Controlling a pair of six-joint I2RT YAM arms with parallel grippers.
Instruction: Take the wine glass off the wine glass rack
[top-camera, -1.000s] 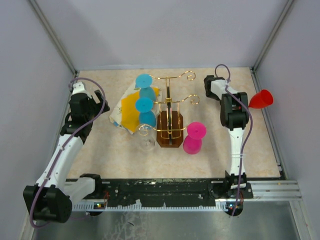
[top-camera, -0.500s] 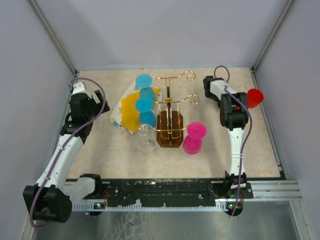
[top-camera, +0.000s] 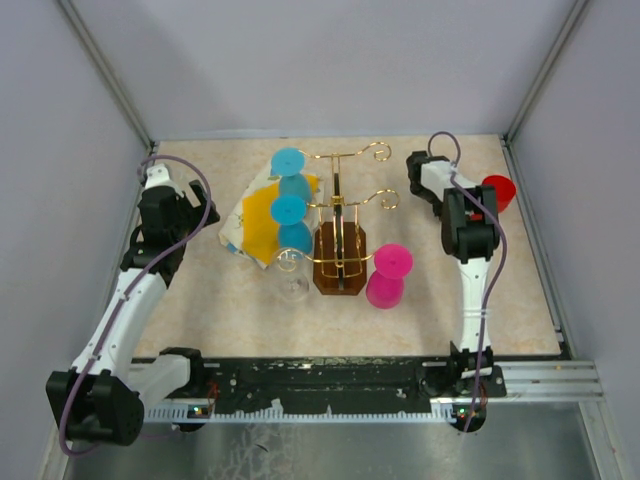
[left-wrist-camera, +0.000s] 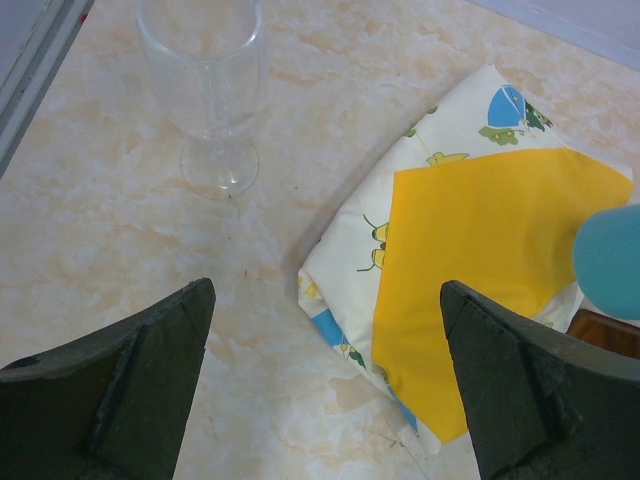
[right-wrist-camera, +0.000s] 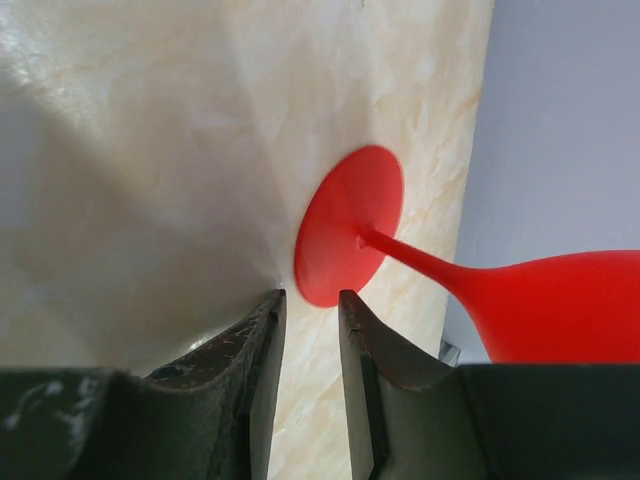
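Glass: red stemmed wine glass (top-camera: 497, 190), off the gold wire rack on a brown wooden base (top-camera: 340, 265), by the right edge of the marbled table (top-camera: 250, 310).
Axis: the stem runs away from the right gripper (right-wrist-camera: 306, 297), foot disc nearest its tips.
Right jaws: narrow; I cannot tell whether they pinch the foot rim.
Other arm: left gripper (left-wrist-camera: 325, 290), jaws wide and empty, well apart.

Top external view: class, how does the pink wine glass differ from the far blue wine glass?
Colour: the pink wine glass is pink, the far blue wine glass blue. Place: the pink one hangs at the right side of the wine glass rack; the blue one hangs at the rack's left side. Shared: each has its round foot on top.
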